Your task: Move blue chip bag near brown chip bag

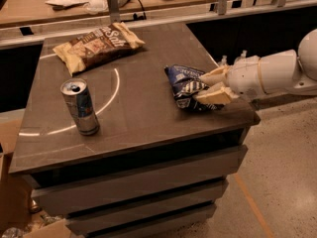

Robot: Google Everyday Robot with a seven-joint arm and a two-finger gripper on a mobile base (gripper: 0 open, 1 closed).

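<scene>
The blue chip bag (184,86) is a crumpled navy foil bag with white lettering, lying on the right part of the grey cabinet top (133,108). My gripper (200,89) reaches in from the right on a white arm. Its two cream fingers (214,76) press on the bag's right end from either side, and the bag still rests on the top. The brown chip bag (98,44), dark brown with cream ends, lies flat at the far left of the top, well apart from the blue bag.
A blue-and-silver drink can (80,106) stands upright at the front left. A white arc line is painted on the top. A wooden bench (59,6) with clutter runs behind. The cabinet's right edge is just under my arm.
</scene>
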